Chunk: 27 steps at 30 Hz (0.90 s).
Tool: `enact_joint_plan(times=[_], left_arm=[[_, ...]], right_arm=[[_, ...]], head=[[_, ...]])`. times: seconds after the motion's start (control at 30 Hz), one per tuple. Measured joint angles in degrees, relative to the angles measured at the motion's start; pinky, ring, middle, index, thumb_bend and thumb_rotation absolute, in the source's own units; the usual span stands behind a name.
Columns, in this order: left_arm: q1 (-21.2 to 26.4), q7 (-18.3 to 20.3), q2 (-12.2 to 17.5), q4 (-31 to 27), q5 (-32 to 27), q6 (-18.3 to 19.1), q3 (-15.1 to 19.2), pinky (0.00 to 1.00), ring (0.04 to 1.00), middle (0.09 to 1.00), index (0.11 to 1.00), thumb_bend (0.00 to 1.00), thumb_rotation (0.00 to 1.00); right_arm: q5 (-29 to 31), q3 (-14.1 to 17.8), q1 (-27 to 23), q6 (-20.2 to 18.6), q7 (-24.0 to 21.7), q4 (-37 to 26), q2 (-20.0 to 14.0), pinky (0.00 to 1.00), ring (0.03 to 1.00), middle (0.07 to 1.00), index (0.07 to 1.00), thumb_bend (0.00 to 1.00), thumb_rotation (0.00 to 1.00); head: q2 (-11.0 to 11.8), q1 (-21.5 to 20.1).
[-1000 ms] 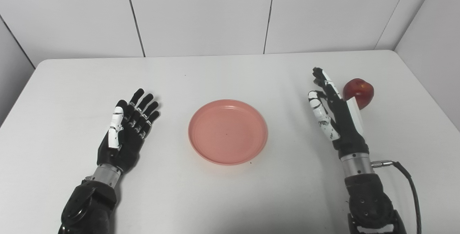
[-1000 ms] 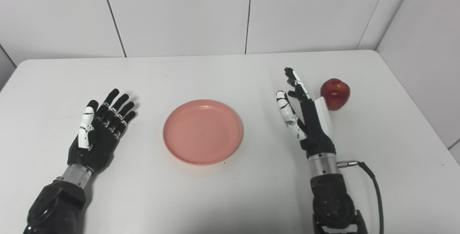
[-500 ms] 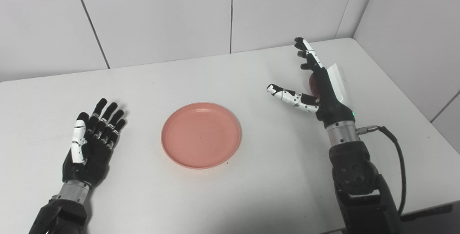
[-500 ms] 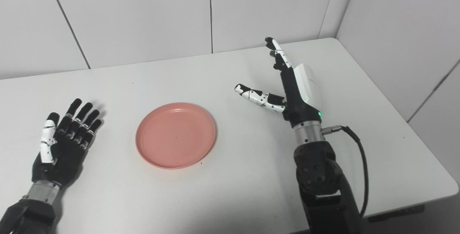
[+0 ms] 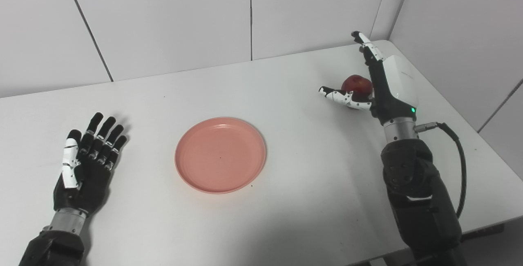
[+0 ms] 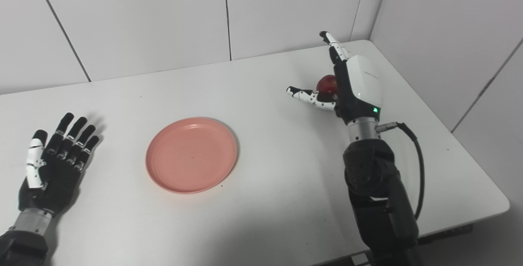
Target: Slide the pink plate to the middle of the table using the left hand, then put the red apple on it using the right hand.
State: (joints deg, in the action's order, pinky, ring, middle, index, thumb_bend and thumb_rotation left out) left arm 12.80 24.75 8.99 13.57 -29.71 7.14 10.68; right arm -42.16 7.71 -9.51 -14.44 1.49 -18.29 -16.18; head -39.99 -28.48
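The pink plate [image 5: 220, 155] lies flat near the middle of the white table [image 5: 286, 200]. The red apple [image 5: 357, 85] sits at the far right of the table. My right hand [image 5: 378, 84] stands open right at the apple, fingers pointing up and away behind it, thumb stretched out to the left in front of it; the palm hides part of the fruit. Whether the palm touches it is unclear. My left hand [image 5: 83, 162] lies open and flat on the table to the left of the plate, well apart from it, holding nothing.
White wall panels [image 5: 163, 16] close the table at the back, and a side wall [image 5: 470, 33] runs along the right. The table's right edge and front right corner [image 6: 504, 209] are near the right arm. A black cable [image 5: 459, 168] loops off the right wrist.
The camera has swung right and the whole picture shifted. My right hand rose and moved out to the apple, thumb spreading wide. Plate and left hand stayed put on the table.
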Motion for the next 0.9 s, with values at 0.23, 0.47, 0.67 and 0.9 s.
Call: enact_joint_plan(times=[0.23, 0.47, 0.67, 0.9], left_arm=[[0.0, 0.0, 0.0, 0.0, 0.1, -0.6, 0.0, 1.00, 0.973, 0.975, 0.957, 0.37, 1.00], [0.0, -0.6, 0.0, -0.1, 0.0, -0.9, 0.3, 1.00, 0.966, 0.965, 0.946, 0.37, 1.00], [0.0, -0.6, 0.0, -0.1, 0.0, -1.0, 0.2, 1.00, 0.963, 0.966, 0.947, 0.38, 1.00], [-0.1, -0.8, 0.0, -0.5, 0.1, -1.0, 0.2, 0.99, 0.954, 0.960, 0.941, 0.37, 1.00]], right_arm=[[-4.0, -0.1, -1.7, -5.0, -1.9, 2.4, -3.1, 0.68, 0.813, 0.880, 0.892, 0.95, 0.45], [-4.4, -0.3, -1.9, -7.6, -3.1, 5.4, -4.9, 0.66, 0.803, 0.869, 0.879, 0.98, 0.44], [-4.2, -0.7, -2.7, -8.5, -3.5, 9.3, -7.6, 0.67, 0.799, 0.860, 0.869, 1.00, 0.47], [-4.2, -2.0, -3.5, -9.8, -5.6, 11.7, -9.4, 0.67, 0.796, 0.847, 0.861, 1.00, 0.51]], head=[[0.2, -0.3], [0.2, -0.3], [0.2, -0.4], [0.2, -0.2]])
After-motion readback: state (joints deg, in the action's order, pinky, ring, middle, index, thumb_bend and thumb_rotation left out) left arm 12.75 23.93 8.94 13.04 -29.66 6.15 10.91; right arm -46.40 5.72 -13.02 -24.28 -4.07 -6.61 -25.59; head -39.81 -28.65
